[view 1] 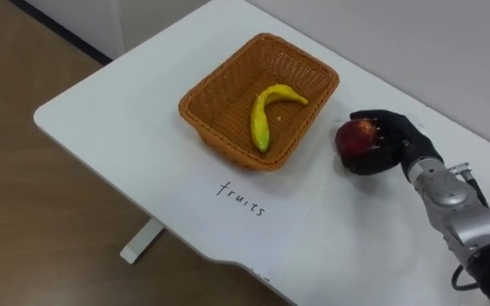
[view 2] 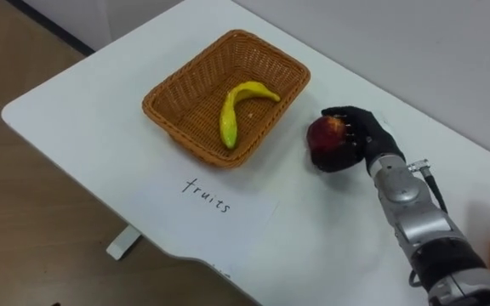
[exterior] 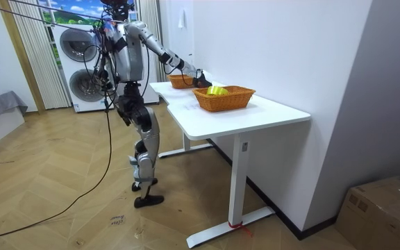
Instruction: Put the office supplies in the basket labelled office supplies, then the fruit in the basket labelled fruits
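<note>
Forearm reaching in from 4 o'clock, the right hand (view 1: 395, 143) lies low over the white table (view 1: 100, 110), fingers closing round a red apple (view 1: 356, 136). The apple sits just outside the wicker basket (view 1: 224, 93), at its 4 o'clock. A banana (view 1: 264, 115) lies inside the basket, and a handwritten paper label (view 1: 241, 197) lies at its 6 o'clock.

Probable apple (view 2: 323, 136) in right robot hand (view 2: 362, 138)
</note>
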Controlling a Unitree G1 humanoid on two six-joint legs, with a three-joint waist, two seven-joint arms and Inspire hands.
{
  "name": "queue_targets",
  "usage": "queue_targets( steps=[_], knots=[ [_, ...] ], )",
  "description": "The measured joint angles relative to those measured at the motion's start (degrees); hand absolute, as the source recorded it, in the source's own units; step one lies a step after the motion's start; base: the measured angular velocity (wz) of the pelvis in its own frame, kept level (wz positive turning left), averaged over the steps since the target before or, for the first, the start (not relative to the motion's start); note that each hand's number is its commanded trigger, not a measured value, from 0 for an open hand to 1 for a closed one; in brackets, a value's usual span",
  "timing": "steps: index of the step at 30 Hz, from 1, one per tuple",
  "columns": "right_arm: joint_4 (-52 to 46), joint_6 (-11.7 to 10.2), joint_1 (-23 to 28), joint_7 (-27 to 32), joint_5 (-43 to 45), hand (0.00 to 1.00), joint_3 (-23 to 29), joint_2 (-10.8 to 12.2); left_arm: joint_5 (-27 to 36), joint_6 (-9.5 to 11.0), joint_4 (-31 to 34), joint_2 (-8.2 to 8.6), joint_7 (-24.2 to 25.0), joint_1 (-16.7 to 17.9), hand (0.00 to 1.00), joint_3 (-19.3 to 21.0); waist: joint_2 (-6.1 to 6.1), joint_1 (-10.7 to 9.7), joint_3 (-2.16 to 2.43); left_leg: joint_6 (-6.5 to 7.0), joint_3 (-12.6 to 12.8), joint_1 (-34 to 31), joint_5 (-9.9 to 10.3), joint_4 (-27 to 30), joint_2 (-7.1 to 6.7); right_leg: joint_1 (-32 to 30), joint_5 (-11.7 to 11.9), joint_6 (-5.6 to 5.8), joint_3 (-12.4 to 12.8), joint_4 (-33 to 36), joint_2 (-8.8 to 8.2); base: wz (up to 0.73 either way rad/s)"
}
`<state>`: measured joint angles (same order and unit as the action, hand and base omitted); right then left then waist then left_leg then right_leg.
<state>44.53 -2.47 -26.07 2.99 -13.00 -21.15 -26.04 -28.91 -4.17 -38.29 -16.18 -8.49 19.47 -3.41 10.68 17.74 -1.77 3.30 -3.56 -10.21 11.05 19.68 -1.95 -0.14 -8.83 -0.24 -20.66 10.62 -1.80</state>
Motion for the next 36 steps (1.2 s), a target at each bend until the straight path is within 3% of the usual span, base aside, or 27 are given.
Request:
queue_targets(
  steps=[26,33,36],
  knots=[
    [-0.4,-0.1,0.4,-4.3,-0.4,1.00,-0.1,0.0,0.1,0.0,-1.2,-0.19,0.0,0.1,0.00,0.0,0.24,-0.2,-0.01,-0.04,0.2,1.0,0.1,-0.3,0.05,0.7,0.0,-0.03,0.0,0.0,-0.03,0.00],
    [-0.8,0.1,0.8,-5.1,-0.3,1.00,-0.1,0.0,1.3,0.1,-1.2,-0.20,-0.4,0.2,0.00,0.1,0.41,-0.5,0.25,-0.06,0.2,1.8,0.2,-0.3,0.08,1.4,0.0,-0.02,0.0,-0.1,-0.08,-0.01],
    [-4.3,0.8,2.6,-5.7,0.0,1.00,1.0,0.0,2.4,0.0,-1.4,0.72,-1.1,0.2,0.00,1.7,0.00,-1.2,0.25,-0.06,0.3,2.4,0.2,-0.3,0.09,2.1,0.0,-0.02,0.1,-0.2,-0.06,-0.01]
  ],
)
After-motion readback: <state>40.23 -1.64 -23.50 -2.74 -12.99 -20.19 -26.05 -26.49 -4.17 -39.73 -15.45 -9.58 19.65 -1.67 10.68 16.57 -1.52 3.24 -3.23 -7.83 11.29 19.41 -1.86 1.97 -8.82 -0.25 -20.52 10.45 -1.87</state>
